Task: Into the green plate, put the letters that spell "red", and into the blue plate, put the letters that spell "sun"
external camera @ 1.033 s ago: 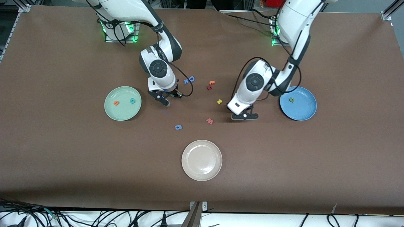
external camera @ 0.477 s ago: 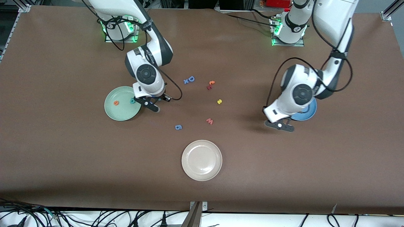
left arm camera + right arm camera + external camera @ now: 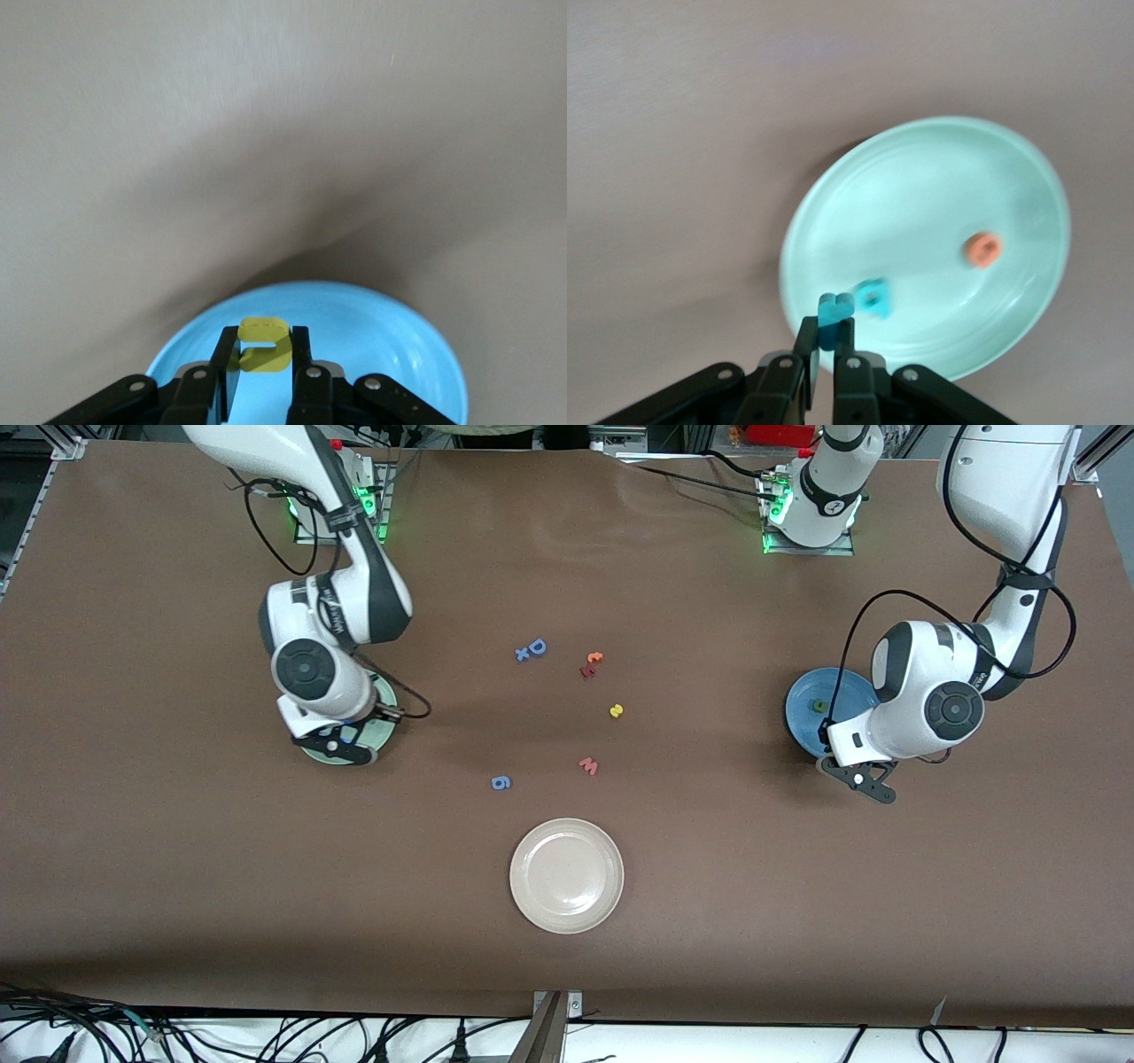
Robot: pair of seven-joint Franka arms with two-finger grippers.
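Release is best delayed until the right gripper, clamped on the teal "r", and the left gripper, pinching the yellow "u" (both aloft), are centred over the green plate and blue plate.

Teal r held over green plate; yellow u held over blue plate.

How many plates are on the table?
3: green plate at the right arm's end, blue plate at the left arm's end, cream plate nearest the front camera. None looks hidden.
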